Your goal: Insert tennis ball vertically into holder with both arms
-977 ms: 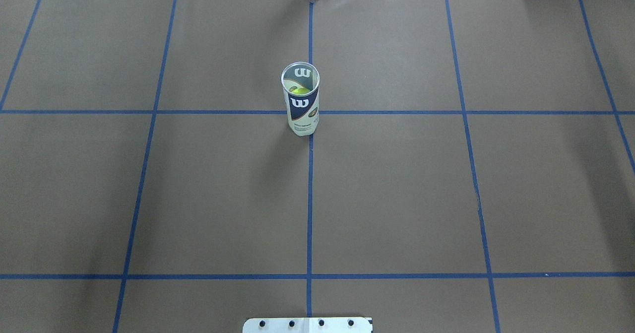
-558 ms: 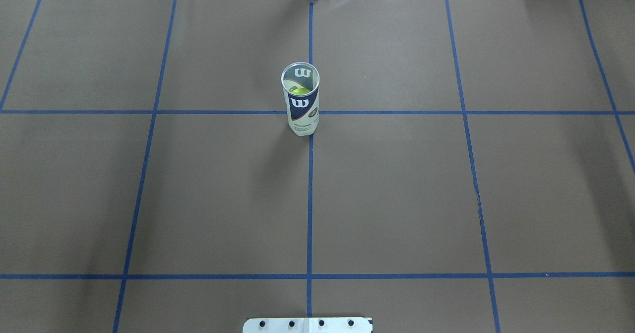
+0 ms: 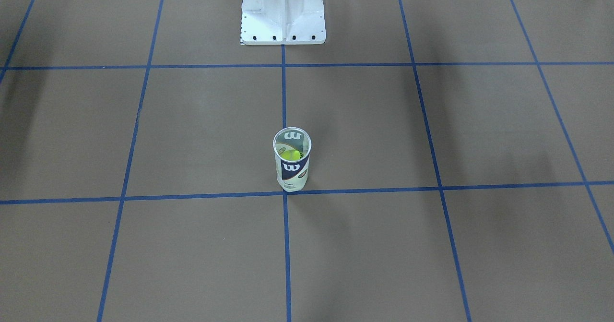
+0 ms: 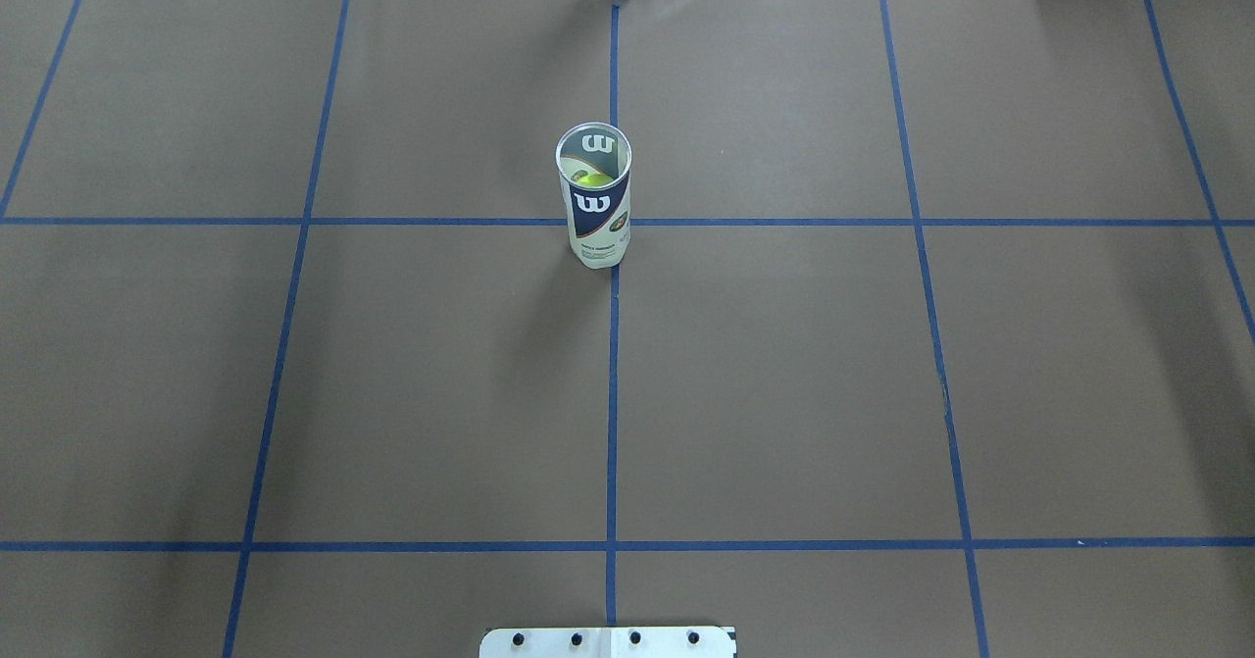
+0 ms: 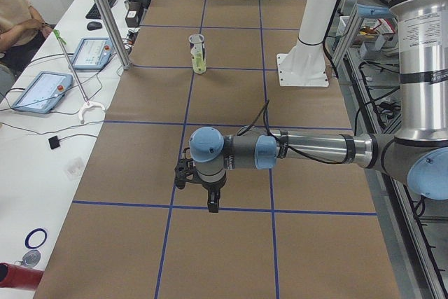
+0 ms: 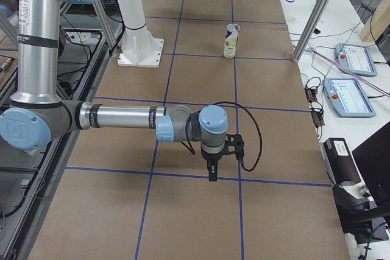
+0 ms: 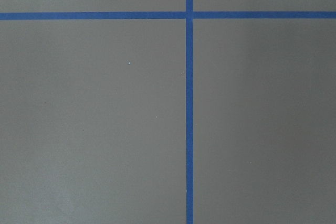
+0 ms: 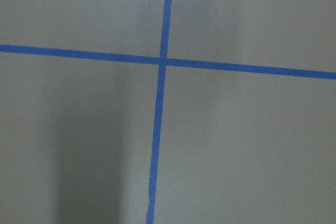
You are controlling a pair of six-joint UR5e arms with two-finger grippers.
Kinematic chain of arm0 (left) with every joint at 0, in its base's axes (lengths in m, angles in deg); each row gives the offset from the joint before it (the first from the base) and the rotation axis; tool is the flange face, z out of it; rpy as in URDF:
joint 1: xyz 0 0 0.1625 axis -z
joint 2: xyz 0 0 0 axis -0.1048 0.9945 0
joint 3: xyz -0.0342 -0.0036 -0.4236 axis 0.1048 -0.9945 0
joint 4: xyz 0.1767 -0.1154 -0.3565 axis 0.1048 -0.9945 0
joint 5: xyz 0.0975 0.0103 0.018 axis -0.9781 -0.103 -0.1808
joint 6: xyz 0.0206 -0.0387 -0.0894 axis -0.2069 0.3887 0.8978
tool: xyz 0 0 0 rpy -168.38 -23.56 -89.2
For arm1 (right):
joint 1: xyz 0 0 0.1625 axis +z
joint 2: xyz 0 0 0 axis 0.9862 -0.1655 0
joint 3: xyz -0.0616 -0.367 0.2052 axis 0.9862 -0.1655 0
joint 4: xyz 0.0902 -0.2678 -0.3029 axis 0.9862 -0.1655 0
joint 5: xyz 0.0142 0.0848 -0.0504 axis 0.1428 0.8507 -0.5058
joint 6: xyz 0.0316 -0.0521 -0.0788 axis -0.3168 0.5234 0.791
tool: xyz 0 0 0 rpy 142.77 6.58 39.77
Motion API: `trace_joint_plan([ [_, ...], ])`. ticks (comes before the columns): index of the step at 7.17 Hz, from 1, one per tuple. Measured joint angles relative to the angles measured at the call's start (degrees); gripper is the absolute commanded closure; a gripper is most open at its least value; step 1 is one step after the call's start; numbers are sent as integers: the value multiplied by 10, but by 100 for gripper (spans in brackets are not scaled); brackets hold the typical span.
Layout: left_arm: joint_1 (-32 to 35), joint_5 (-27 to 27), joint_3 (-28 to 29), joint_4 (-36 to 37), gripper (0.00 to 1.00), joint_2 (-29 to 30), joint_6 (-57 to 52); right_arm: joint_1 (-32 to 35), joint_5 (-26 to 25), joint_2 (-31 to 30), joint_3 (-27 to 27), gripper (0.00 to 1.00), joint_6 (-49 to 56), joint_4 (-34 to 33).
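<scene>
One holder (image 4: 593, 202): a clear labelled can, upright with its mouth up, on the tape crossing at 12 o'clock from the white pedestal (image 4: 608, 641). Nothing touches it. The upright stance suits a straight-down drop.

One tennis ball (image 4: 591, 179): yellow-green, resting low inside the holder. It is judged to be inserted.

One left gripper (image 5: 211, 199): points down over the bare brown table (image 4: 784, 393), at 6 o'clock of the holder in the left-end view and well apart from it. No ball is seen at it. Whether it is parted or clenched cannot be told.

One right gripper (image 6: 211, 172): likewise at 6 o'clock of the holder in the right-end view and well apart; its grip cannot be told either.

Both arms are probably parked clear of the can, and the task appears complete.
</scene>
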Motion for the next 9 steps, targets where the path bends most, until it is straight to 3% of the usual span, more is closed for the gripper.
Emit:
trace_joint_plan([
  [6,0,0,3,0,0,-1,0,0,5,-2,-6,1,-5,-1],
  [9,0,1,0,0,0,1,0,0,60,-2,-35,1,-3,-1],
])
